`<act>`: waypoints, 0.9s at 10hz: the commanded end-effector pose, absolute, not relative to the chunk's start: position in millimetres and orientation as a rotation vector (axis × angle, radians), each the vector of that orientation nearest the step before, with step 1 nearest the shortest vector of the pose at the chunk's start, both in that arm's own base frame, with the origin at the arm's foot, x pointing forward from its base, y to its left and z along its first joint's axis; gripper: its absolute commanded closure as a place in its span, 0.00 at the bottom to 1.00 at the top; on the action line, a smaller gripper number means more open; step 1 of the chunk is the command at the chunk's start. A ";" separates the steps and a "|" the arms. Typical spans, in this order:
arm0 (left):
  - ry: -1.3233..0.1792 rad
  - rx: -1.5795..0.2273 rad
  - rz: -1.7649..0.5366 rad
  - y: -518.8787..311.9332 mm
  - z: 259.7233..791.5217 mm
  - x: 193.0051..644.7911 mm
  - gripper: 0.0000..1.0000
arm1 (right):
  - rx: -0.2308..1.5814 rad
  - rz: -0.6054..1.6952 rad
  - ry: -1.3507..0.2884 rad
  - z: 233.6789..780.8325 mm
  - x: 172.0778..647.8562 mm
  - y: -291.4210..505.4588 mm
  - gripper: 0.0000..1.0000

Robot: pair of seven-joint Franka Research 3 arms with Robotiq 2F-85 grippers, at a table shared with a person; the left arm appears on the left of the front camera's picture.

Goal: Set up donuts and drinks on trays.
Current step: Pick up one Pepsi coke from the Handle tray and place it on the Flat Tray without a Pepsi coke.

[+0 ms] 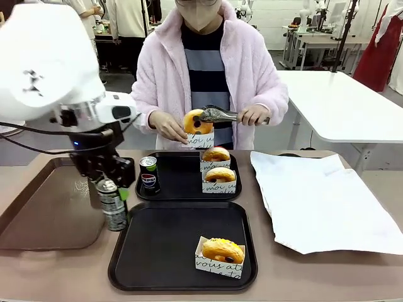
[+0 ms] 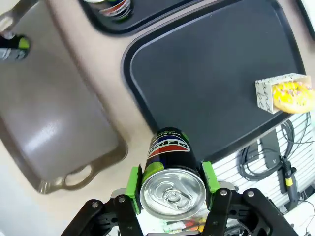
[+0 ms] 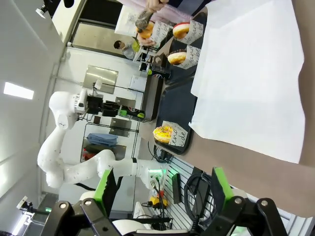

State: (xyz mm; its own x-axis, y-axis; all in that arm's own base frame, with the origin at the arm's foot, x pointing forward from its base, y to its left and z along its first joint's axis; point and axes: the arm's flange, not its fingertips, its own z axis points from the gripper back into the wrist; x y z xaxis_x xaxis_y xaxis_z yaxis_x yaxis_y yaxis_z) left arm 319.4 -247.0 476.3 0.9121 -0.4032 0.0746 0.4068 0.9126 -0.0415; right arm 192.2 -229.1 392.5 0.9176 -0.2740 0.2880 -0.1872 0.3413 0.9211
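black trays (image 1: pixel 182 267), yellow-iced donut (image 1: pixel 222 249), pink jacket (image 1: pixel 252 69)

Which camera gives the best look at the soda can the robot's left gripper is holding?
The left wrist view: the can sits large between the left gripper pads, top and logo clear. The front view shows it smaller, partly behind the gripper. In the right wrist view it is too small to tell.

Far tray (image 1: pixel 182 189): front rim visible behind near tray (image 1: pixel 164 264). Second can (image 2: pixel 110 7) cut off at 12 o'clock edge; brown tray (image 1: pixel 44 207) cropped at 9 o'clock.
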 end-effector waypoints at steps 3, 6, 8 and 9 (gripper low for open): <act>-0.113 -0.071 -0.414 -275.8 453.2 338.8 0.41 | 1.249 -0.050 -0.466 393.1 194.4 -228.7 0.00; -0.051 -0.049 -0.439 -274.2 442.9 334.0 0.41 | 1.249 -0.050 -0.466 393.1 194.4 -228.7 0.00; 0.050 -0.055 -0.564 -232.3 476.8 278.4 0.41 | 1.249 -0.050 -0.466 393.1 194.4 -228.7 0.00; 0.010 -0.055 -0.630 -209.7 498.1 245.3 0.41 | 1.249 -0.050 -0.466 393.1 194.4 -228.7 0.00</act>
State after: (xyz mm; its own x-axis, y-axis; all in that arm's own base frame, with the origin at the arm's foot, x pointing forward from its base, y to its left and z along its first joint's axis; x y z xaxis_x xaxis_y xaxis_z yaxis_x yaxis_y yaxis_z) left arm 286.2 -242.9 465.8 0.8511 -0.5238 -0.0346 0.5216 0.8512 -0.0577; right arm 192.2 -229.1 392.3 0.9178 -0.2741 0.2874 -0.1867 0.3409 0.9214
